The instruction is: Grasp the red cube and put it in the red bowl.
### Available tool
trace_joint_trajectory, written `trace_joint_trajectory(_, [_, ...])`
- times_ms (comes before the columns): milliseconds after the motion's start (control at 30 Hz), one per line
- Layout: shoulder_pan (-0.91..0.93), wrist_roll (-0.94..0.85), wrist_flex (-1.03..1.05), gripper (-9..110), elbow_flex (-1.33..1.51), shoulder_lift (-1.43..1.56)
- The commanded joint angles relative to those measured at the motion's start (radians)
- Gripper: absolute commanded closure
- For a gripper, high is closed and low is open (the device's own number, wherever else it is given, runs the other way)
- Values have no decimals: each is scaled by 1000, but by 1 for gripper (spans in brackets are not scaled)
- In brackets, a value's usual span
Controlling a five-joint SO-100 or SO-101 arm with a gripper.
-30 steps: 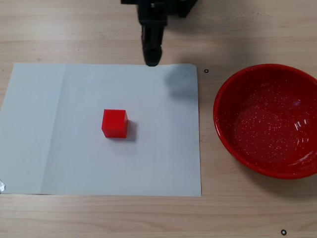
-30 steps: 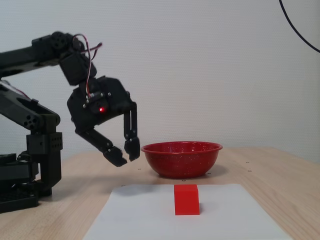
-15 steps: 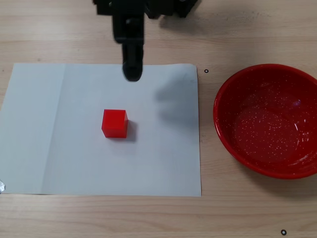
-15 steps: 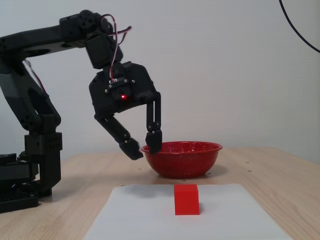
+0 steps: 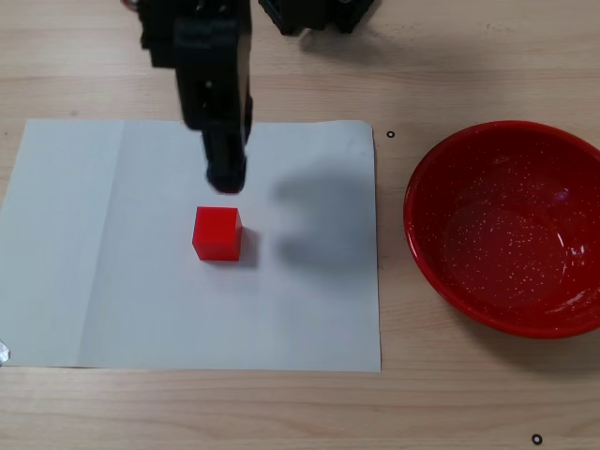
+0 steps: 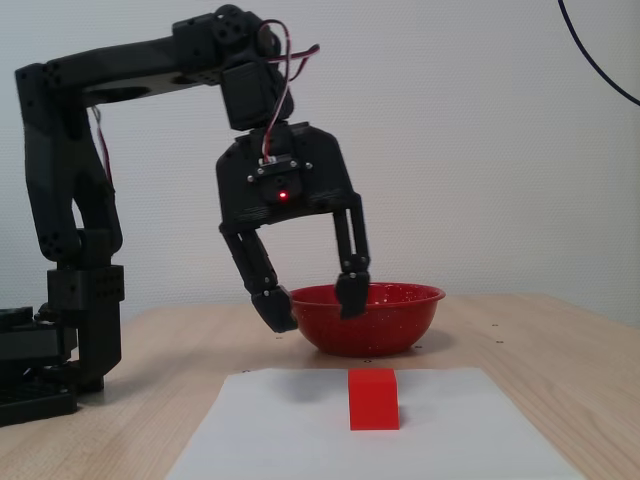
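Note:
The red cube [image 5: 217, 233] sits on a white sheet of paper [image 5: 103, 253]; it shows in both fixed views [image 6: 374, 399]. The red bowl [image 5: 511, 225] with white speckles stands on the table right of the paper, empty; in a fixed view it is behind the gripper [image 6: 385, 318]. My black gripper [image 6: 312, 305] hangs above the table with its fingers spread wide, open and empty, a little behind and above the cube. From above, the gripper [image 5: 226, 176] ends just beyond the cube's far side, not touching it.
The arm's base [image 6: 55, 350] stands at the table's left in a fixed view. Small black marks [image 5: 391, 134] dot the wooden table [image 5: 281, 412]. The gripper's shadow falls on the paper right of the cube.

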Motion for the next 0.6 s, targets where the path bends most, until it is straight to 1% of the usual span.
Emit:
trace_joint_trajectory(0, [-9,8,14,75,-144,-6])
trace_joint_trajectory(167, [-14,3,-2,60,-232,-104])
trace_joint_trajectory(433, [-31,17,-25,47,-359,-258])
trace_joint_trajectory(567, [-37,26,-37,46,-405,-327])
